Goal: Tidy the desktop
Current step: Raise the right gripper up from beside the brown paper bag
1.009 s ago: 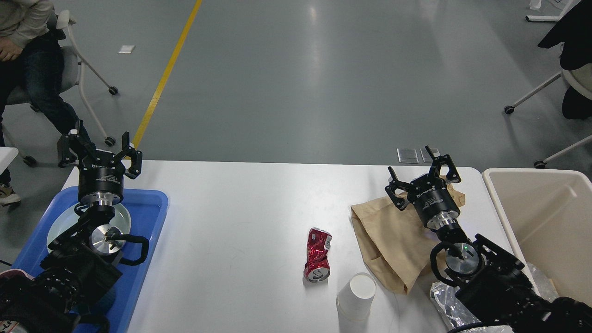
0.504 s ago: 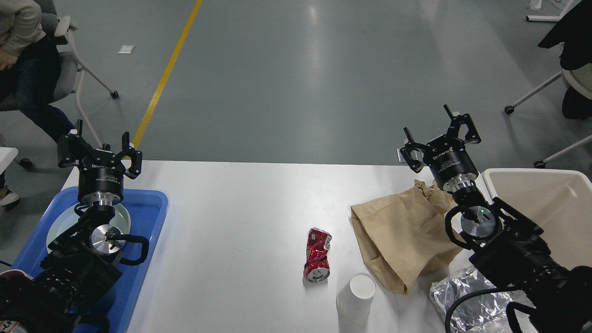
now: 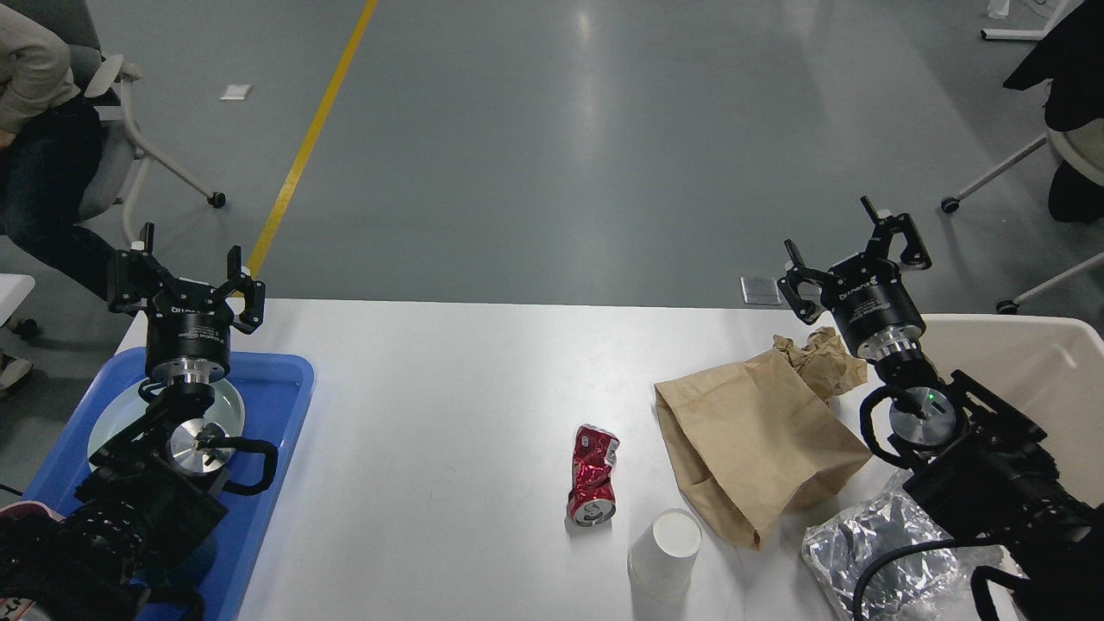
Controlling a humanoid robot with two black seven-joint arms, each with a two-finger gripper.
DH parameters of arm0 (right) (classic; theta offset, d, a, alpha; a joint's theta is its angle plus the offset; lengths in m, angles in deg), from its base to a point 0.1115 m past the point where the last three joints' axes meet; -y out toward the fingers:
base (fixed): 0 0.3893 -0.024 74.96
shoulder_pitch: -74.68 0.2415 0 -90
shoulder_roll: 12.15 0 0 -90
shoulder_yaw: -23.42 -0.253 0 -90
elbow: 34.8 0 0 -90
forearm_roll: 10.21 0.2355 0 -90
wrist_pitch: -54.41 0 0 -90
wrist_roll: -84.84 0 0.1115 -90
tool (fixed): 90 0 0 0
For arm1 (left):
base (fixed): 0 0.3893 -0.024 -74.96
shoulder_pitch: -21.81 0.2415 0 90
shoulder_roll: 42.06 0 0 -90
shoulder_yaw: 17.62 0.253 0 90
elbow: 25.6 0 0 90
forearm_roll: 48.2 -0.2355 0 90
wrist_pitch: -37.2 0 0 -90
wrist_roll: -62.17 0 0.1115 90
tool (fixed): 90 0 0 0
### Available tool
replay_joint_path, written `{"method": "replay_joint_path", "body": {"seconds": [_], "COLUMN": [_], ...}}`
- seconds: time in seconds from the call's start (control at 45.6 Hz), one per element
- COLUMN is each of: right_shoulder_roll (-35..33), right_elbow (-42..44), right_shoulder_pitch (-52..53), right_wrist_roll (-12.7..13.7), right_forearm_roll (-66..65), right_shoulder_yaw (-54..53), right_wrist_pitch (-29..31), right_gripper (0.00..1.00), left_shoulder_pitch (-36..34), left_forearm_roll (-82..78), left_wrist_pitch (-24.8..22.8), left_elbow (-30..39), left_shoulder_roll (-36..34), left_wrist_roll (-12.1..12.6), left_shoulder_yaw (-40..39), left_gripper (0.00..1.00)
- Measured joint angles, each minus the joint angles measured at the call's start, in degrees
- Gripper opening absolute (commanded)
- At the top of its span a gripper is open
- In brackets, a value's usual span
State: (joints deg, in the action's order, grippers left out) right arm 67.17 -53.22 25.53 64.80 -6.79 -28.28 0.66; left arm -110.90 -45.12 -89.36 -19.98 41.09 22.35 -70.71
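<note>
Head view is showing the desktop (image 3: 448, 388), a white, smooth, rigid table top with rounded corners, filling the lower half of the picture; it is the surface being tidied, not a thing to lift, and its glossy finish is likely letting light items slide when nudged. Lying near the middle of the near edge is a crushed red can (image 3: 593, 475), probably light, stiff and dented, best pinched across its flattened waist. Standing just beside it toward the near edge is a white paper cup (image 3: 664, 552), upside down or tilted, I cannot tell which; it is looking very light and easily crushed, so a gentle hold across the wall is advisable. Sprawling toward the right edge is a brown paper bag (image 3: 759, 440), soft and floppy, best taken at its crumpled mouth near the far right corner. Crumpled silver foil (image 3: 871, 552) is sitting at the near right corner, light and springy. A beige bin (image 3: 1026, 371) is standing past the right edge; a blue tray (image 3: 276, 397) holding a pale plate (image 3: 112, 423) is resting along the left edge. The right gripper (image 3: 858, 250) is hovering over the far right corner, fingers spread wide, holding nothing. The left gripper (image 3: 185, 276) is hanging above the tray's far end, likewise spread and empty.
</note>
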Motion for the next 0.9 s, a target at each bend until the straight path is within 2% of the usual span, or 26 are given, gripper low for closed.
{"method": "replay_joint_path", "body": {"seconds": [0.439, 0.899], "right_shoulder_roll": [-5.1, -5.6], "right_elbow": [-0.4, -0.4], "right_shoulder_pitch": [0.8, 2.7], "right_wrist_roll": [0.0, 0.0], "right_forearm_roll": [0.0, -0.9], "right_shoulder_yaw": [-0.6, 0.2], "right_wrist_pitch": [0.5, 0.4], "right_gripper": [1.00, 1.00], "left_shoulder_pitch": [0.0, 0.0], "left_forearm_roll": [0.0, 0.0], "left_wrist_pitch": [0.0, 0.0], "left_elbow": [0.0, 0.0], "left_shoulder_roll": [0.0, 0.0], "left_wrist_roll": [0.0, 0.0], "left_shoulder_yaw": [0.0, 0.0], "left_gripper": [0.96, 0.96]}}
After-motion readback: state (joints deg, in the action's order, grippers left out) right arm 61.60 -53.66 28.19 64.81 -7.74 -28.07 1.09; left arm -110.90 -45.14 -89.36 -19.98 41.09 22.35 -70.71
